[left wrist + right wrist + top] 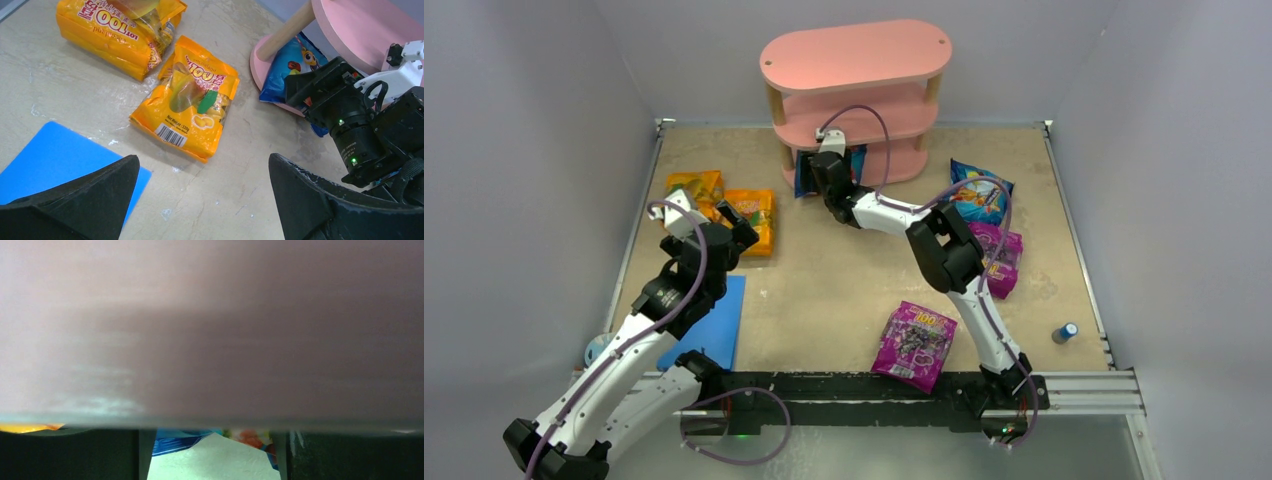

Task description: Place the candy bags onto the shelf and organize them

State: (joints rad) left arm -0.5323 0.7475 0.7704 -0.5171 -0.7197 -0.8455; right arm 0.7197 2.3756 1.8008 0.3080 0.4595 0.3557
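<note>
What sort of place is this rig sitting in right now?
Probably a lab test cell: plain grey walls box in the tabletop, a metal rail edges its near side, and the only furniture is a pink shelf.

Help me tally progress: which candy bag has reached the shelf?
The blue bag sitting at the shelf's bottom tier. The other five, one blue, two orange and two purple, all lie out on the table.

The left gripper (202,165) hangs over bare table, its two black fingers spread wide with nothing between them. Ahead lies the near orange candy bag (187,97), the far orange candy bag (115,30) just beyond it and a blue mat (55,160) at the near left. At the right a blue candy bag (292,65) rests at the lowest board of the pink shelf (370,25) beside a wooden post, with the right arm (350,125) just in front of it
</note>
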